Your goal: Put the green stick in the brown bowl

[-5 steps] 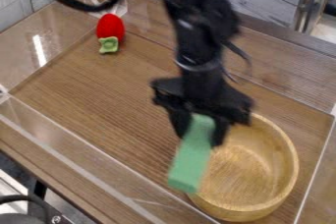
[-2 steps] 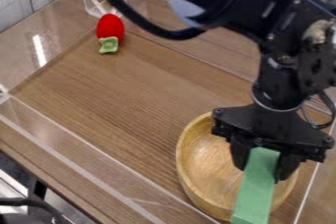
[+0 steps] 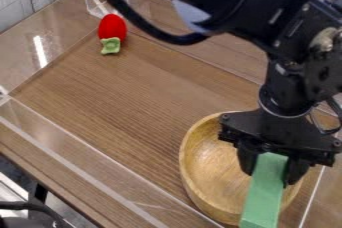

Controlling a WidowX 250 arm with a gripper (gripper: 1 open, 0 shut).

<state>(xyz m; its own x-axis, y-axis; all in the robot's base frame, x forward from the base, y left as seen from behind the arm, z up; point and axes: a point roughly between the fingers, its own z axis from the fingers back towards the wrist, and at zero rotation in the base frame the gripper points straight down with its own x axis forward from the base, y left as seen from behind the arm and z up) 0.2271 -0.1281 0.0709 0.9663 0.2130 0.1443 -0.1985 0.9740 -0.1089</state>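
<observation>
Hand (image 3: 277, 160) pinching green stick (image 3: 266, 194), lower right, over brown bowl (image 3: 203, 164); release still to do.

1. The black robot arm (image 3: 234, 2) enters from the top of the view and bends down to the lower right.
2. Its thick black wrist section (image 3: 301, 82) stands roughly upright, with the gripper pointing straight down.
3. The black gripper (image 3: 275, 160) has its jaws closed on the upper end of a flat green rectangular stick (image 3: 266, 192), which hangs below it, slightly tilted.
</observation>
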